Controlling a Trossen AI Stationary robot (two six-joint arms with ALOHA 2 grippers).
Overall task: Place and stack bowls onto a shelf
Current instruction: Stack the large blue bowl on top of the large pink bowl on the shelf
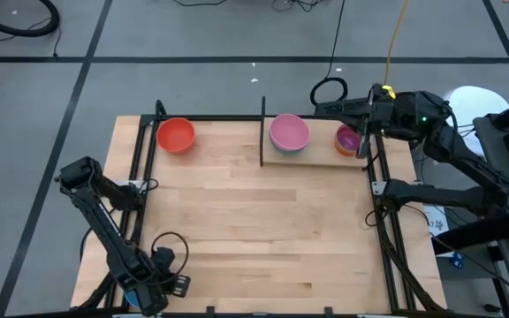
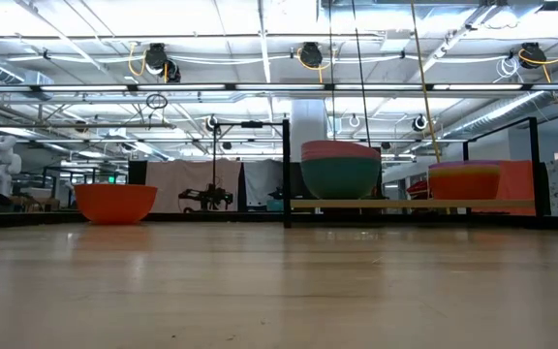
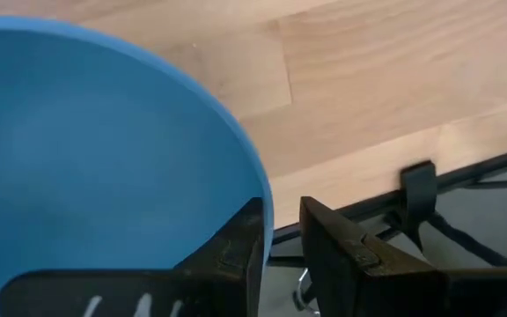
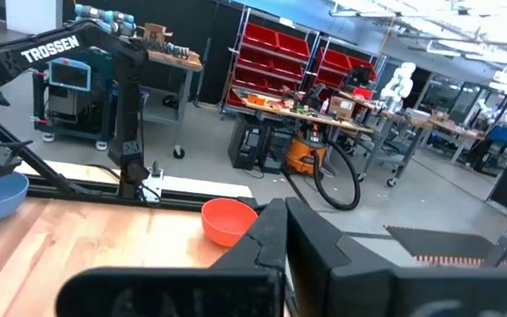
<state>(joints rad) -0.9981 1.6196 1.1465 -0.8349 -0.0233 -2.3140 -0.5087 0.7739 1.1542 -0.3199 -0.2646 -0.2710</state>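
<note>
Left wrist view shows the left gripper [image 3: 280, 242] still part open at the blue bowl's [image 3: 95, 158] rim at the table's near left corner, ready to grip and carry it to the far-right shelf [image 1: 321, 157], while the right gripper [image 4: 284, 233] waits closed.

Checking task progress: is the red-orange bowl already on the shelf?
No, the red-orange bowl sits on the bare tabletop at its far left corner, apart from the shelf.

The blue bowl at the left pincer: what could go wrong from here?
1. The left pincer is set to pinch only the rim of the blue bowl, near the table's edge; it could tilt or slip off.
2. The shelf already carries two stacks; the pink-topped stack stands tall, so adding a bowl might topple it.
</note>
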